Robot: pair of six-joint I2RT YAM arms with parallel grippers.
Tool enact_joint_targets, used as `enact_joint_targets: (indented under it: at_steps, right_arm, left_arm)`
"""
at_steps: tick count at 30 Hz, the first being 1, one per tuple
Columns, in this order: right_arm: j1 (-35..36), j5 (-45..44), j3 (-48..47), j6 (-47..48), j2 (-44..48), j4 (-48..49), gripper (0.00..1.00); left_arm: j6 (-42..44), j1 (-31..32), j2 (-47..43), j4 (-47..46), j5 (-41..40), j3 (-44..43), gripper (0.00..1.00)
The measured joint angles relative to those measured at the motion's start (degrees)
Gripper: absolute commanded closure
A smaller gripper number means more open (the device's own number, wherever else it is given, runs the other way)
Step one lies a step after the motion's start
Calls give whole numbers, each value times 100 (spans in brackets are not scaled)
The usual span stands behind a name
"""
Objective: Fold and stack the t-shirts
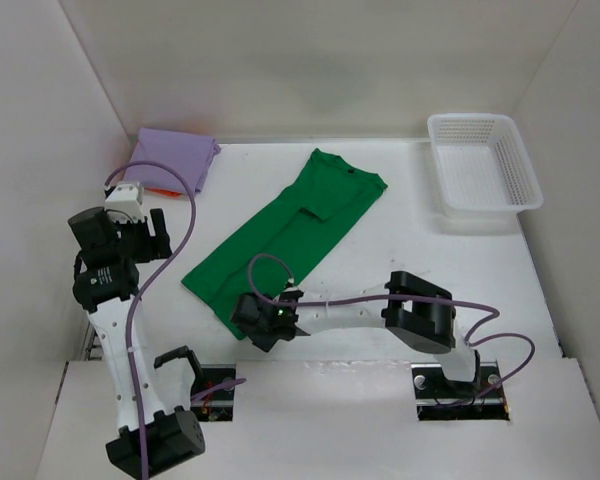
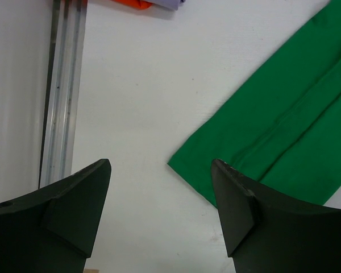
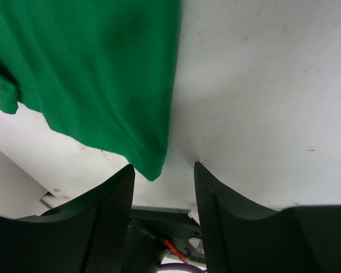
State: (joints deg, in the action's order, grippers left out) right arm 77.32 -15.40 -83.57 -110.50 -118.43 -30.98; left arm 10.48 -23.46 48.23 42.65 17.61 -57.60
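Top external view: the green shirt (image 1: pixel 290 230) lies folded into a long strip, slanting across the table (image 1: pixel 410 250). The purple shirt (image 1: pixel 172 158) sits folded at the far left with the orange one (image 2: pixel 135 3) under it. My right gripper (image 3: pixel 163 168) stands open at the green shirt's near corner, gripping nothing. My left gripper (image 2: pixel 162 170) hangs open beside its left corner.
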Motion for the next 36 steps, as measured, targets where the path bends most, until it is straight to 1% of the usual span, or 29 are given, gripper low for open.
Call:
enact_joint_targets:
  at_steps: [4, 7, 11, 12, 15, 18, 21, 22, 25, 27, 29, 32, 34, 36]
  right_arm:
    - [-2, 149, -35, -162, -68, 140, 49]
    - [-2, 254, -87, -234, -142, 267, 53]
    - [-39, 350, -83, -280, -186, 361, 67]
    - [-48, 369, -74, -291, -195, 376, 72]
    - [-72, 404, 13, -315, -195, 470, 82]
    - [-90, 437, 98, -352, -190, 601, 88]
    - [-103, 463, 247, -376, -146, 800, 98]
    - [-105, 474, 315, -382, -122, 876, 100]
    - [-116, 492, 557, -400, -20, 1130, 100]
    - [-122, 485, 848, -420, 136, 1327, 100]
    - [-122, 479, 1342, -439, 431, 1554, 100]
    - [-96, 452, 2378, -470, 1176, 1751, 100]
    - [-2, 387, 3045, -481, 1714, 1779, 100]
    - [219, 330, 3617, -483, 2214, 1781, 100]
  left_arm:
    - [0, 74, 61, -2, 2, 0, 30]
    - [0, 144, 105, -2, 2, 0, 30]
    - [2, 190, 146, -2, 0, 0, 30]
    - [2, 190, 162, -2, 0, 0, 30]
    - [2, 190, 186, -2, 0, 0, 30]
    - [2, 190, 188, -2, 2, 0, 30]
    - [4, 184, 188, -2, 2, 0, 30]
    - [9, 179, 188, -2, 2, 0, 30]
    - [42, 160, 188, 4, 7, 0, 30]
    - [105, 138, 188, 24, 52, 0, 30]
    - [273, 136, 188, 79, 177, 0, 30]
    - [745, 208, 197, 175, 363, 0, 30]
    - [1231, 466, 238, 247, 391, 0, 30]
    - [1766, 949, 282, 308, 363, 7, 30]
